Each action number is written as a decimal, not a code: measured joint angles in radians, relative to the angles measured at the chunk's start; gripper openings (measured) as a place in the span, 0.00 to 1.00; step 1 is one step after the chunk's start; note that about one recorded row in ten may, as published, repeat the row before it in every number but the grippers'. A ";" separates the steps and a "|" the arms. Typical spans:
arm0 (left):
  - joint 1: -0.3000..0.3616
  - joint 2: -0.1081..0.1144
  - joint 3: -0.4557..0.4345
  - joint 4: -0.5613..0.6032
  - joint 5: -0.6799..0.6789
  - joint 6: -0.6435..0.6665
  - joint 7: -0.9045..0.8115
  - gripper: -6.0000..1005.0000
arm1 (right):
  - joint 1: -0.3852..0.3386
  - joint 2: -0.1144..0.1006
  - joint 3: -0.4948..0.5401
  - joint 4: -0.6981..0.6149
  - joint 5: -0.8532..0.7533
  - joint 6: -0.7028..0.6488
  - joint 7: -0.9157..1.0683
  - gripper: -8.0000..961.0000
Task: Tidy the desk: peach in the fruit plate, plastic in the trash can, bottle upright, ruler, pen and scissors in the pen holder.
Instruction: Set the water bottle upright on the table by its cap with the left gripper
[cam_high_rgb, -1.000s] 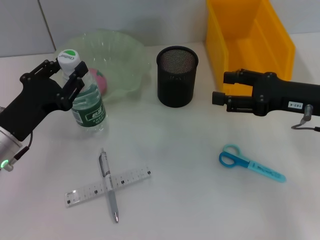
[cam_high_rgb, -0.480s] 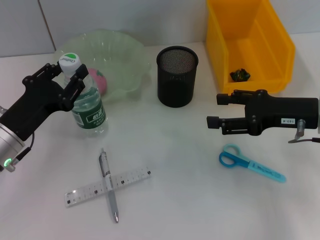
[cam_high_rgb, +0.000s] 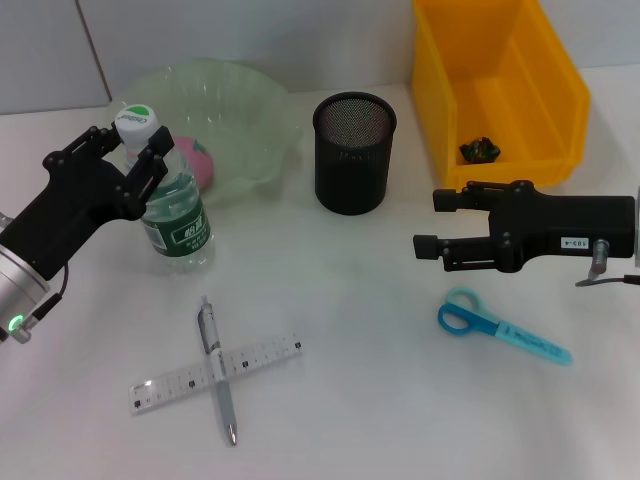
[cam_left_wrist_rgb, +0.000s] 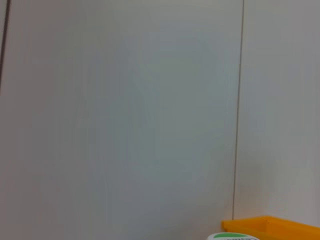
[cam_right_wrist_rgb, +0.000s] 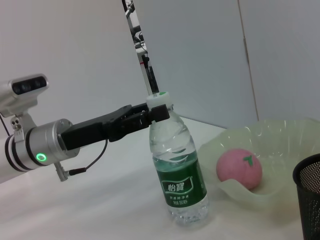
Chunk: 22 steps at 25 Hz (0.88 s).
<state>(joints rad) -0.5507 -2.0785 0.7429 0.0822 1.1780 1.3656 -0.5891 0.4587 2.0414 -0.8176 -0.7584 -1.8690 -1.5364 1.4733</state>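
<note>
A clear water bottle (cam_high_rgb: 175, 215) with a green label stands upright on the table; it also shows in the right wrist view (cam_right_wrist_rgb: 180, 175). My left gripper (cam_high_rgb: 125, 152) is shut on its neck just under the white cap (cam_high_rgb: 135, 117). My right gripper (cam_high_rgb: 430, 222) is open and empty, hovering above and left of the blue scissors (cam_high_rgb: 500, 325). A pen (cam_high_rgb: 217, 365) lies crossed over a clear ruler (cam_high_rgb: 250, 357) at the front left. The pink peach (cam_high_rgb: 198, 160) lies in the green fruit plate (cam_high_rgb: 250, 110). Crumpled plastic (cam_high_rgb: 480, 150) lies in the yellow bin (cam_high_rgb: 560, 90).
A black mesh pen holder (cam_high_rgb: 354, 150) stands at the back middle, between the plate and the bin. The white wall is close behind the table.
My right gripper has moved down and left away from the yellow bin, uncovering the plastic inside it. The bottle is still upright in my left gripper.
</note>
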 joint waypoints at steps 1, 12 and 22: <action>0.000 0.000 -0.001 -0.001 0.000 0.000 0.001 0.45 | 0.000 0.000 0.000 0.000 0.000 0.000 0.000 0.83; 0.003 0.000 0.002 -0.004 0.001 -0.001 0.007 0.45 | 0.001 0.002 0.000 0.001 -0.001 0.001 -0.001 0.82; 0.008 0.000 0.004 -0.004 0.005 -0.001 0.009 0.45 | 0.003 0.006 0.002 0.002 -0.001 0.002 -0.001 0.81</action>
<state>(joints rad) -0.5425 -2.0785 0.7469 0.0780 1.1832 1.3650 -0.5804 0.4613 2.0474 -0.8159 -0.7568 -1.8699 -1.5345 1.4723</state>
